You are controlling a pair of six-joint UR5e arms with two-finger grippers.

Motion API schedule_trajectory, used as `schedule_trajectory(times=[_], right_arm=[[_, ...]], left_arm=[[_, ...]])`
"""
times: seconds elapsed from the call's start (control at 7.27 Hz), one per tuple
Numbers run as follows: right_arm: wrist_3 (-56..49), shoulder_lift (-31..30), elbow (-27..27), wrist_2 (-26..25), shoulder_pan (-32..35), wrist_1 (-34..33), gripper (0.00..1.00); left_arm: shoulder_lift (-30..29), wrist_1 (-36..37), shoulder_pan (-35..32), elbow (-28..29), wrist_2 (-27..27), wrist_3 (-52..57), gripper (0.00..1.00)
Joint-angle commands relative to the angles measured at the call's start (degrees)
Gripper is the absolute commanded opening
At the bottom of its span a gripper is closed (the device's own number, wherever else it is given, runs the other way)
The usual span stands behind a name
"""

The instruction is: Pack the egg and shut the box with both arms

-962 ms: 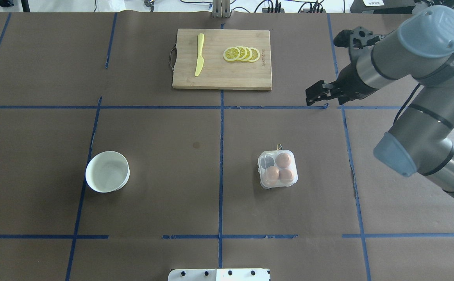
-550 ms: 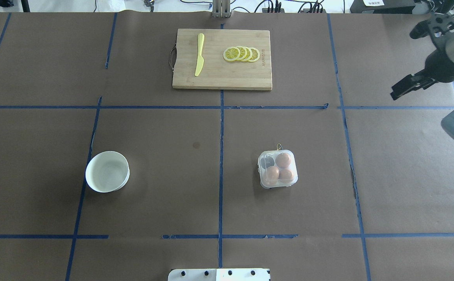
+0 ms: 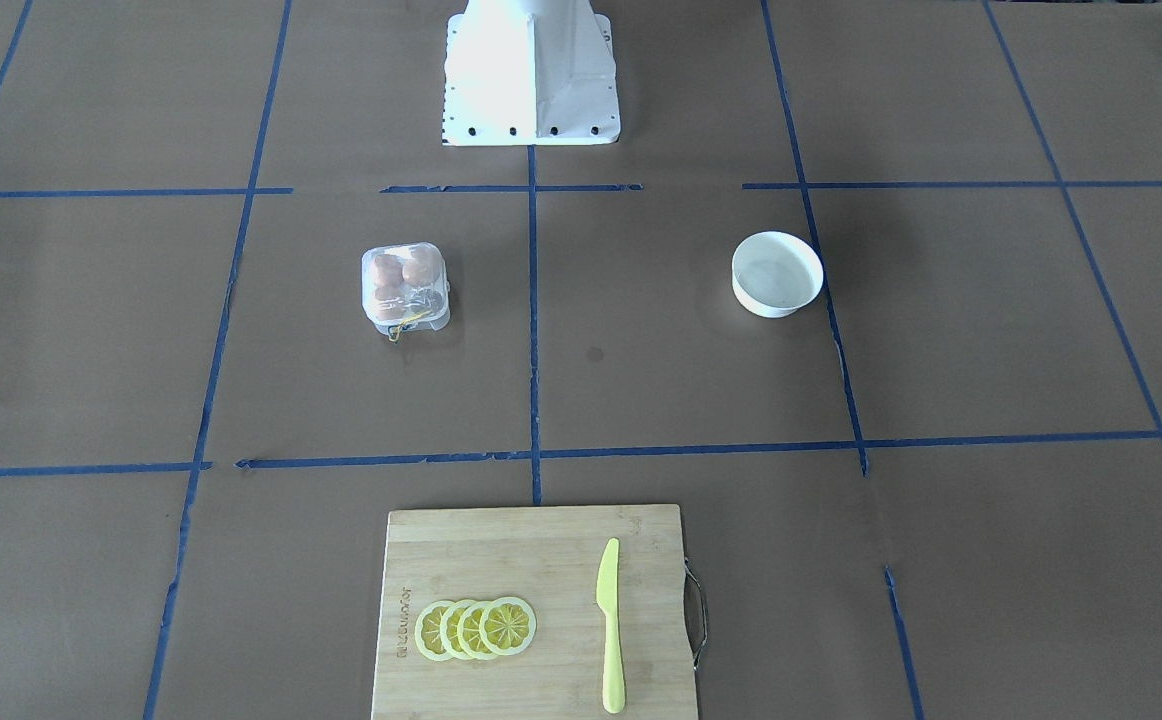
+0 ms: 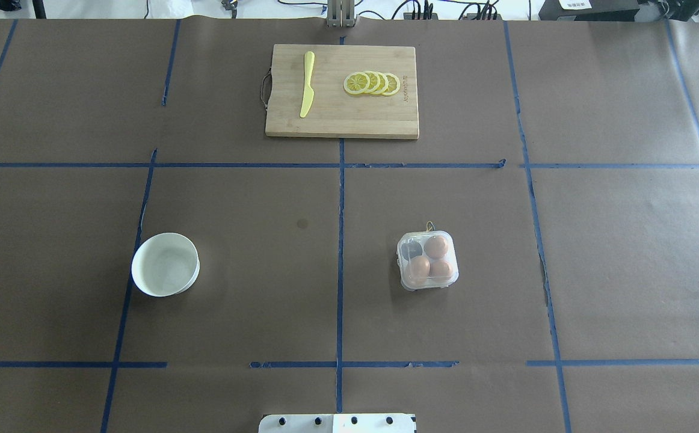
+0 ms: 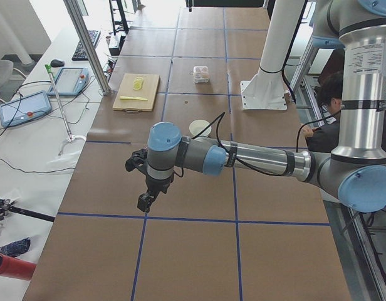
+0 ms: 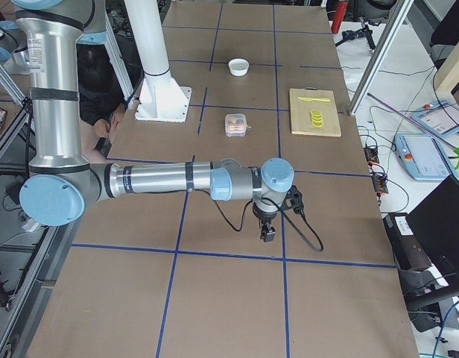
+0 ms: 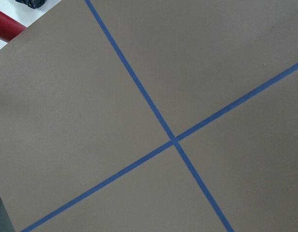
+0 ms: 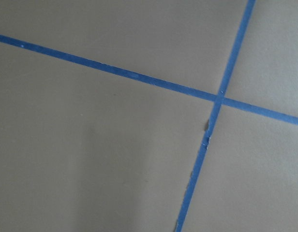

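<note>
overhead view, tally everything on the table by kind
eggs: 3
box: 1
bowl: 1
cutting board: 1
knife: 1
lemon slices: 4
total: 11

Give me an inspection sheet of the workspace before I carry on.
Surface: brown paper with a blue tape grid; one small dark spot near the centre.
Job's things: box holds three eggs, one cell empty; lid looks down.
Clutter: bowl; board with knife and lemon slices.
Grippers: left gripper and right gripper hang over bare paper, far from the box; open or shut cannot be told.
Cables: arm cable looped at the left forearm; wires beyond the far edge.
Surroundings: person behind the robot; pendants on a side bench.
</note>
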Motion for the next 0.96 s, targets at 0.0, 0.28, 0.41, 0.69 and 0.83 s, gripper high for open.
schedule_trajectory(times=[0.0,0.28,0.41,0.69,0.83], right_arm=[[-0.53,-1.26,-2.43,0.6,1.98,0.06,1.0],[-0.96,-1.87,-2.26,0.68,7.32,0.06,1.0],[-1.14,-2.49,-1.65,0.77,8.74,0.06,1.0],[-0.62,-2.58,-1.99,0.68,8.84,0.06,1.0],[-0.53,-2.58,-2.08,0.77,8.84,0.06,1.0]], left_arm=[[1.35,0.28,-0.29,0.44,0.26,0.4,1.0],[2.67,0.37,-0.11,2.27,-0.62,-1.78,1.0],[2.32,-0.15,0.58,2.72,-0.97,-8.67,1.0],[2.15,-0.16,6.27,2.38,-6.48,-12.76,1.0],[2.06,-0.59,8.83,2.55,-6.77,-17.05,1.0]])
